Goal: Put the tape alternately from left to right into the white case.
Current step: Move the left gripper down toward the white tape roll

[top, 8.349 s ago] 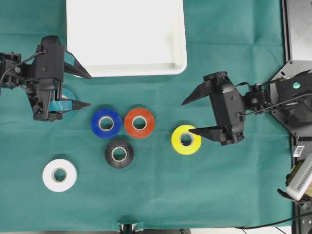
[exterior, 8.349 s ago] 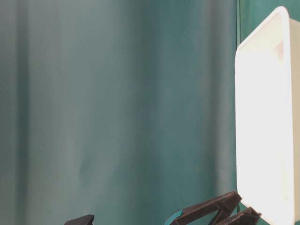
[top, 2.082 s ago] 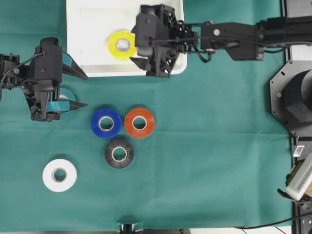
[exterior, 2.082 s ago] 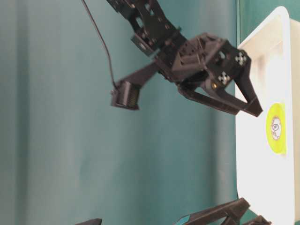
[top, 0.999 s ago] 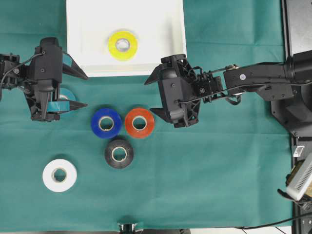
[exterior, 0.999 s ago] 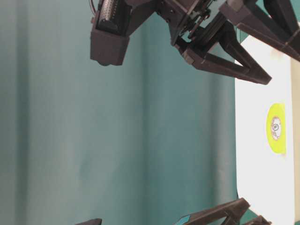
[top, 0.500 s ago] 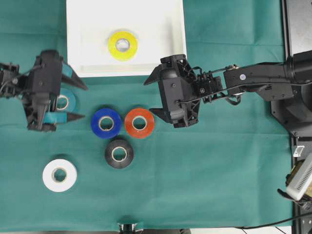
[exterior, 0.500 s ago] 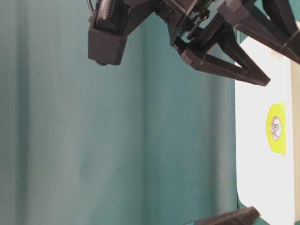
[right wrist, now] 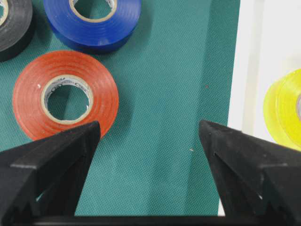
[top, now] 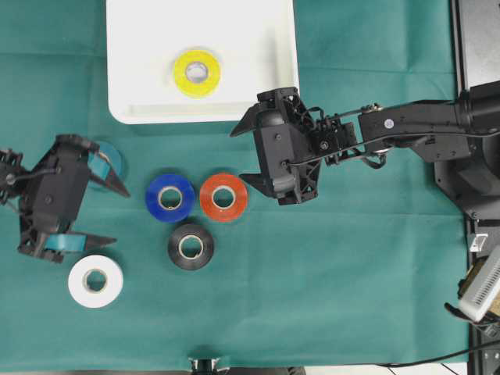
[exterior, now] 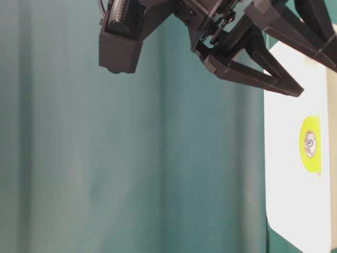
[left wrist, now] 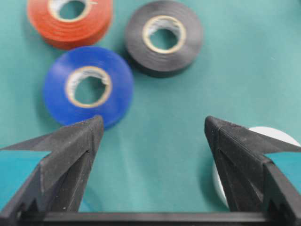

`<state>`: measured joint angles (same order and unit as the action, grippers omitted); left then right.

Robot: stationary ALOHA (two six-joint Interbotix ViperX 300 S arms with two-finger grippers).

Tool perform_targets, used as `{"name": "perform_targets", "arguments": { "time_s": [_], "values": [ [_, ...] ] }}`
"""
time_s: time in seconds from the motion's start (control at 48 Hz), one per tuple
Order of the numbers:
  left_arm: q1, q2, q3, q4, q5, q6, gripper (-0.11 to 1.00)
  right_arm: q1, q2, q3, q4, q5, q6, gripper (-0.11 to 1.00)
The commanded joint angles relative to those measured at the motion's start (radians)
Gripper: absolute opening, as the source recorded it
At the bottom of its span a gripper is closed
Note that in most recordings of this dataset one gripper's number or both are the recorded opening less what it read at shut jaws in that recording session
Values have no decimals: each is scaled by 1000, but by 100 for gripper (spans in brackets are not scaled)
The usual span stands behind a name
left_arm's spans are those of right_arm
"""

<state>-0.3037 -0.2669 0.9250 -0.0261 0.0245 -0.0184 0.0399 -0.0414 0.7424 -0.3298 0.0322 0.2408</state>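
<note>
With one yellow roll (top: 196,73) already lying flat inside the white case (top: 141,114), which sits at the far edge of the table, I judge the turn now falls to the left side. Five rolls remain on the green cloth (top: 351,297): the teal roll (top: 112,160) near the left edge, the blue roll (top: 169,197) and the orange-red roll (top: 223,196) touching side by side mid-table, the black roll (top: 191,246) just in front of them, and the white roll (top: 95,280) toward the near-left corner.

My left gripper (top: 105,215) hangs between the teal roll and the white roll with its jaws spread wide and nothing between them. In its wrist view the blue roll sits just ahead of one fingertip and the white roll shows behind the other. I cannot tell from this which roll it is lined up on.

My right gripper (top: 246,152) is parked just in front of the case's near rim, close to the orange-red roll, jaws likewise spread and empty.

Next move, as I judge it: centre the left jaws over the leftmost roll, which is the white one; descend until the fingertips straddle its outer wall; close; then lift and carry it into the case, setting it down apart from the yellow roll. The right arm should hold off until that is done.
</note>
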Motion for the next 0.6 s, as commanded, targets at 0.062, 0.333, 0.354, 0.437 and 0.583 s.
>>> {"name": "perform_targets", "arguments": {
  "time_s": [0.062,0.333,0.354,0.437,0.583],
  "values": [
    [-49,-6,-17,0,-2,2,91,3,-25,-9,0,-8,0,82],
    [-118,-6,-14,-2,0,5,91,3,-25,-8,0,-8,0,82],
    [-121,-6,-12,0,-2,6,91,3,-25,-8,0,-8,0,82],
    [-127,-6,-6,0,0,6,91,3,-25,-8,0,-8,0,82],
    [-127,-2,0,0,-2,8,91,3,-25,-8,0,-8,0,82]
  ]
}}
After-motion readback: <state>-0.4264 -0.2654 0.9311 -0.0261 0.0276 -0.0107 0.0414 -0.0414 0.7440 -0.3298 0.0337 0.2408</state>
